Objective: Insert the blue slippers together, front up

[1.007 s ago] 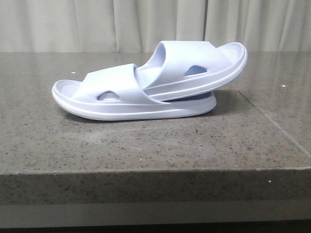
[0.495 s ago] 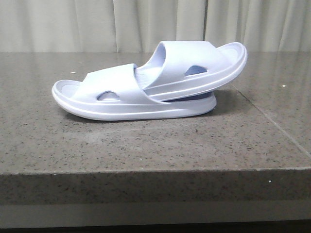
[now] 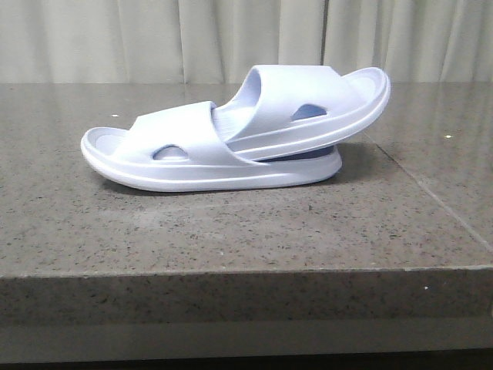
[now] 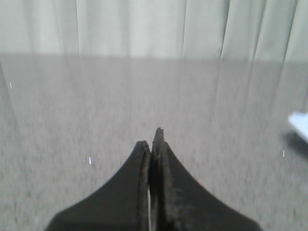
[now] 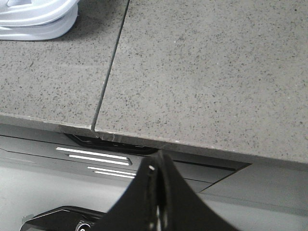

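Observation:
Two pale lavender-blue slippers lie joined on the grey stone table (image 3: 231, 231) in the front view. The lower slipper (image 3: 177, 158) lies flat, its open end to the left. The upper slipper (image 3: 308, 104) is pushed under the lower one's strap and tilts up to the right. Neither gripper shows in the front view. My left gripper (image 4: 153, 139) is shut and empty above bare table, with a slipper edge (image 4: 301, 125) far off at the frame's side. My right gripper (image 5: 156, 161) is shut and empty, off the table's front edge; the slippers' end (image 5: 38, 19) shows at a corner.
A seam (image 5: 110, 67) runs through the stone top on the right side of the table. Pale curtains (image 3: 231, 38) hang behind the table. A dark robot base with white stripes (image 5: 91, 156) sits below the table's front edge.

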Controlling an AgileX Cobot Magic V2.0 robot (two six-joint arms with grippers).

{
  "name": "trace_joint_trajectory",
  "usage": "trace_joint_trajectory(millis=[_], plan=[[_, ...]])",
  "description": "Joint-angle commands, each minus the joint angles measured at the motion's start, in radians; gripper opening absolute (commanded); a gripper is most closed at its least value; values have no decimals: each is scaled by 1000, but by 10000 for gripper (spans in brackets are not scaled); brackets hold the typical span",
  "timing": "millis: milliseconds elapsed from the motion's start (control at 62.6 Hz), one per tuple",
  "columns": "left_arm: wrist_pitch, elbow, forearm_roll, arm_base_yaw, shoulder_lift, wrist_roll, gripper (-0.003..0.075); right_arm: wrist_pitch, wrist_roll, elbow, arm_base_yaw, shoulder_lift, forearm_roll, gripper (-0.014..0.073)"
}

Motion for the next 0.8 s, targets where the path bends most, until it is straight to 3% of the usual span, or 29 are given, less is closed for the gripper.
trace_joint_trajectory(millis=[0,224,783], plan=[[-124,6,-7,4,-20,1,-20,-60,-3,-21,2,7,1,-68],[-181,6,-7,4,-20,1,-20,-59,-3,-21,2,7,1,-68],[-181,6,-7,4,-18,1,-20,-59,-3,-21,2,7,1,-68]])
